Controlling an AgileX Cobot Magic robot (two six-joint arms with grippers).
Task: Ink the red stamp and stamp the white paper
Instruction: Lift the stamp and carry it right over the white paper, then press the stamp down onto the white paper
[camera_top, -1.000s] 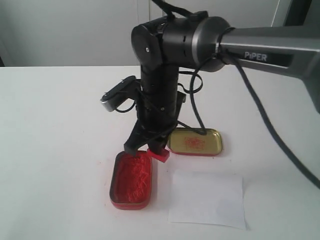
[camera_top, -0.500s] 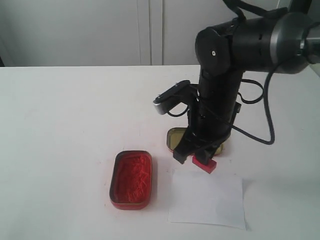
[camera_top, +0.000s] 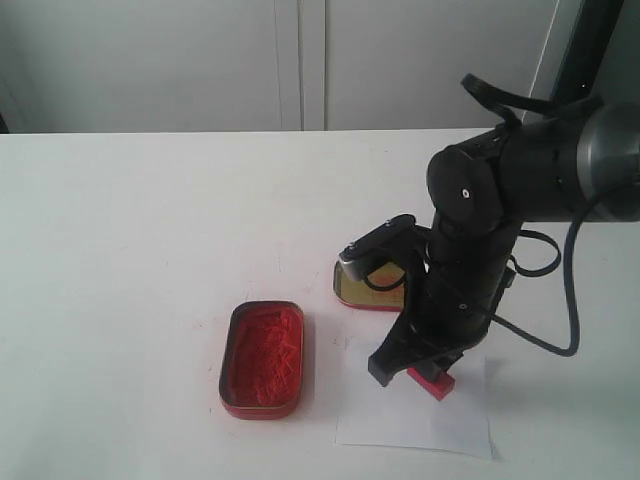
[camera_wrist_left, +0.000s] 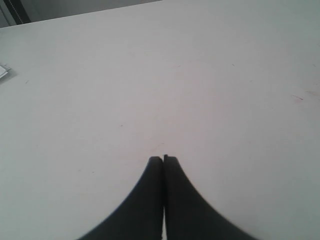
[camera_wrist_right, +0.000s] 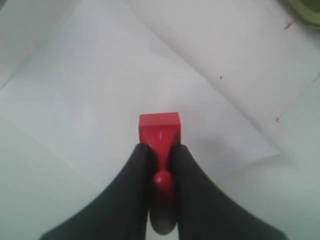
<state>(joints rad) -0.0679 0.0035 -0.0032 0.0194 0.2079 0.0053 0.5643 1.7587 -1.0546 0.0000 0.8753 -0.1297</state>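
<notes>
Plainly, the red tin (camera_top: 259, 409) beside the white paper (camera_top: 392, 418) holds red paste (camera_top: 268, 350).

Your white table (camera_top: 130, 220) carries: open red ink tin (camera_top: 262, 358) lower centre; gold-lined lid (camera_top: 362, 292) centre; white paper (camera_top: 385, 422) lower right.

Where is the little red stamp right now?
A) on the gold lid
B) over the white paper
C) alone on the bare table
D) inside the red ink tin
B: the right gripper holds the red stamp by its handle, with the white paper right under it.
</notes>
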